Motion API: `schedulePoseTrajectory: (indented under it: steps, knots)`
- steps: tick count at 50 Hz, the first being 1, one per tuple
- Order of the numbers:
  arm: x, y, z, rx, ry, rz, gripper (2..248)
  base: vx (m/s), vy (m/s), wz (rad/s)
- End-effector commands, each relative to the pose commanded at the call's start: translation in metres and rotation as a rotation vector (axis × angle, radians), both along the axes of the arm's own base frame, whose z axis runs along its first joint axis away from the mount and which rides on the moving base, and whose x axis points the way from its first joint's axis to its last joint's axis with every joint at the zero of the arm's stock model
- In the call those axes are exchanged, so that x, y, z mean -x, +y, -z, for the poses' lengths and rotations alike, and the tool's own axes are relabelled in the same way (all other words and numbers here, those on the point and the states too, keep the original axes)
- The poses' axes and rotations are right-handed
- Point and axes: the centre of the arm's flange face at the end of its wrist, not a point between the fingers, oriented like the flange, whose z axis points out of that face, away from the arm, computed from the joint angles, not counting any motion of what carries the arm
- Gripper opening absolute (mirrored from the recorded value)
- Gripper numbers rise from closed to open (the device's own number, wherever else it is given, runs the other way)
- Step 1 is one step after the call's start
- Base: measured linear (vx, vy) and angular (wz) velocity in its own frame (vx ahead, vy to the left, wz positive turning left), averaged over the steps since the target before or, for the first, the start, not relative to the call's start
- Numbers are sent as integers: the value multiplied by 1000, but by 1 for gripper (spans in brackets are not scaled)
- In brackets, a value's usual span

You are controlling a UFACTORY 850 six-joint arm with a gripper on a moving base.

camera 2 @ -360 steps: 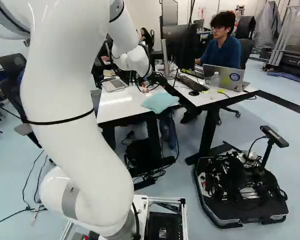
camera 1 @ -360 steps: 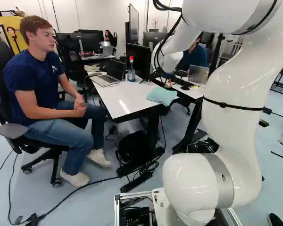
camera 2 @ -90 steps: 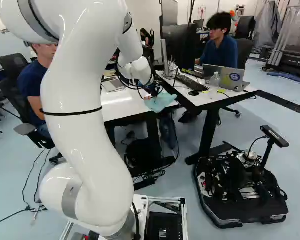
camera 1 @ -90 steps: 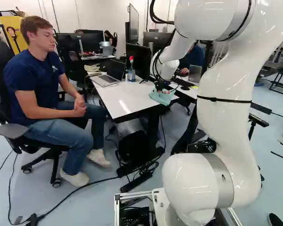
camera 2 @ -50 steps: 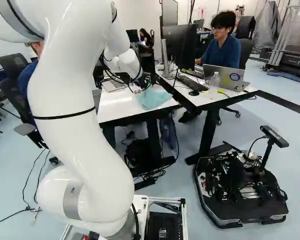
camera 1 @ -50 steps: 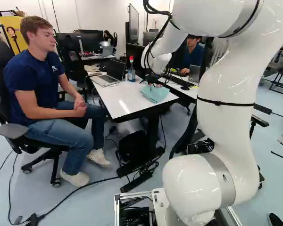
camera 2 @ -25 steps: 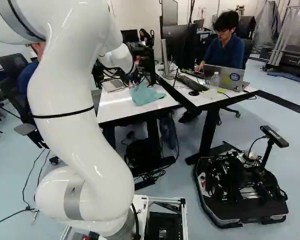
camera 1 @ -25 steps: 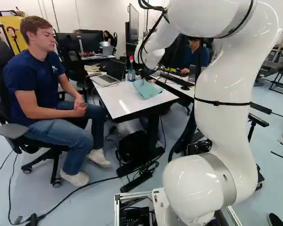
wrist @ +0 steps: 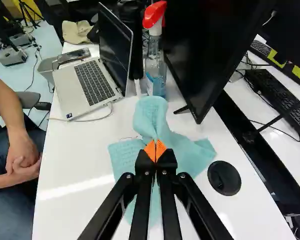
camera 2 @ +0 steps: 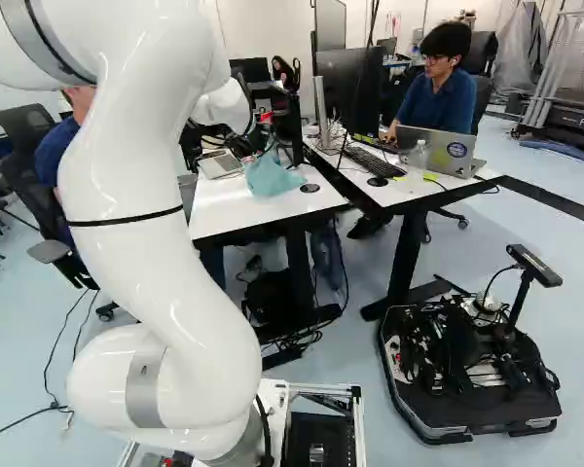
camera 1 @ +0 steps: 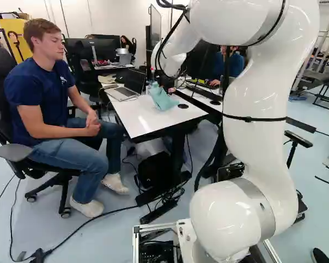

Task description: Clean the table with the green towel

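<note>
My gripper (camera 1: 165, 82) is over the far part of the white table (camera 1: 142, 119) in the left base view. Seen from the wrist, its orange-padded fingertips (wrist: 155, 150) are closed together on a pinch of the light green towel (wrist: 182, 152). Part of the cloth is drawn up around the pads, and the rest spreads to both sides and under the fingers. In the right base view the towel (camera 2: 271, 177) stands bunched up below the gripper, its lower part at the tabletop.
A spray bottle with a red head (wrist: 155, 62) stands just ahead of the towel, between an open laptop (wrist: 85, 82) and a black monitor (wrist: 210, 55). A round black disc (wrist: 224, 178) lies beside the towel. A seated person's hands (wrist: 24, 155) are close to the table's edge.
My arm has swung leftward in the base views, pulling the towel across the table toward the bottle and laptop. The towel is more raised, and the black disc is uncovered. The base has stayed put.
</note>
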Motion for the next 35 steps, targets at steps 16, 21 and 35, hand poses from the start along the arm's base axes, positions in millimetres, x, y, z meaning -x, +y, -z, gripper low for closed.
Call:
schedulePoseTrajectory:
  steps: [16,21,35]
  knots:
    - [-26,9,2,-2,-15,-10,23,0,0,0]
    - [-33,17,3,-2,-20,-19,23,0,0,0]
    - [-41,40,4,-4,-27,-52,23,0,0,0]
